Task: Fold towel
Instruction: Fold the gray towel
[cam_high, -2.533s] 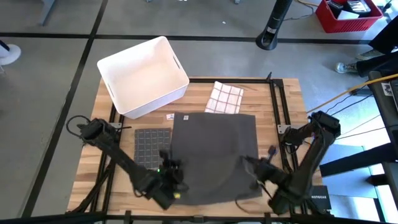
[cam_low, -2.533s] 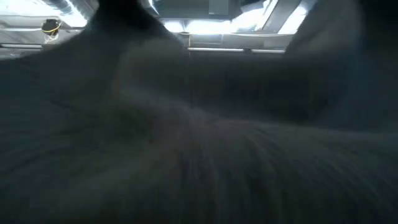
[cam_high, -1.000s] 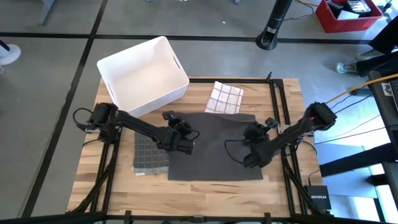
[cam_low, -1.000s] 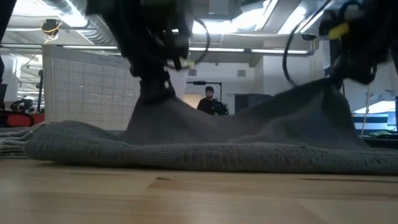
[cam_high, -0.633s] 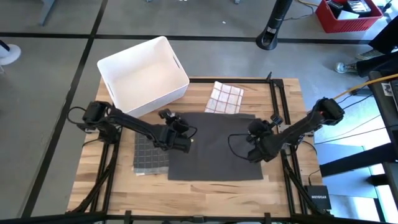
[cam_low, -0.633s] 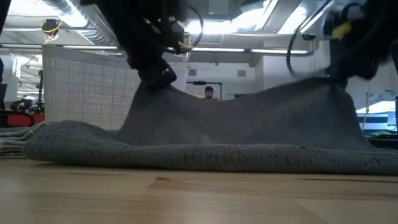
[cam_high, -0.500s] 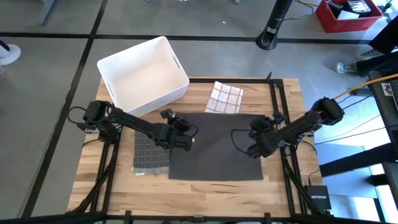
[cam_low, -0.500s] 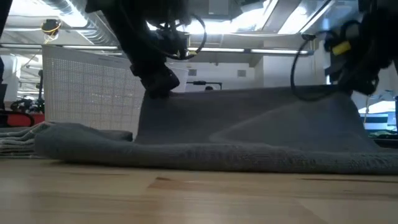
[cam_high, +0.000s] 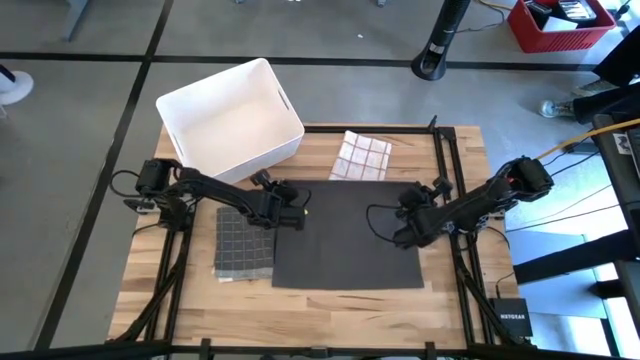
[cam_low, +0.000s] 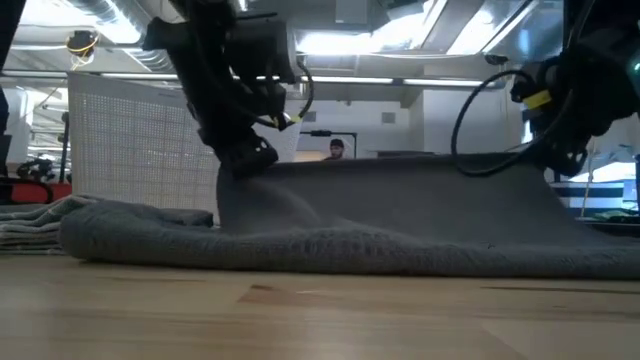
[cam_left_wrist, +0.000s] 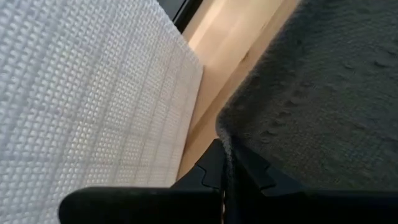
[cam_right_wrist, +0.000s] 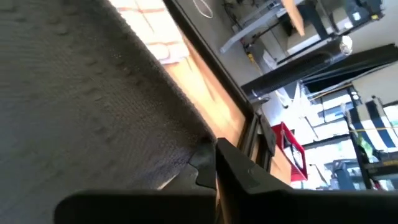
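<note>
The dark grey towel (cam_high: 345, 240) lies spread on the wooden table (cam_high: 455, 160), roughly in the middle of it, with its near part flat on the boards and its far edge lifted off the surface. From the low view the cloth (cam_low: 380, 225) rises from the tabletop in a slope and hangs stretched between the two arms. The left gripper (cam_high: 292, 213) is at the towel's far left corner, its jaws pressed together on the fabric; in the left wrist view the cloth's edge (cam_left_wrist: 227, 134) runs straight down into the seam between the closed dark fingers (cam_left_wrist: 208, 171). The right gripper (cam_high: 405, 222) is at the towel's right edge, jaws likewise pinching the fabric, and the right wrist view shows the grey weave (cam_right_wrist: 93, 106) drawn into the closed fingers (cam_right_wrist: 208, 165). Just left of the towel, partly beside it, lies a grey checked cloth (cam_high: 243, 245). A red-and-white checked cloth (cam_high: 361, 156) lies near the table's far edge, apart from the towel. A white bin (cam_high: 230, 120) stands at the table's far left corner. In the room behind, a person (cam_low: 336, 149) shows small and far off.
</note>
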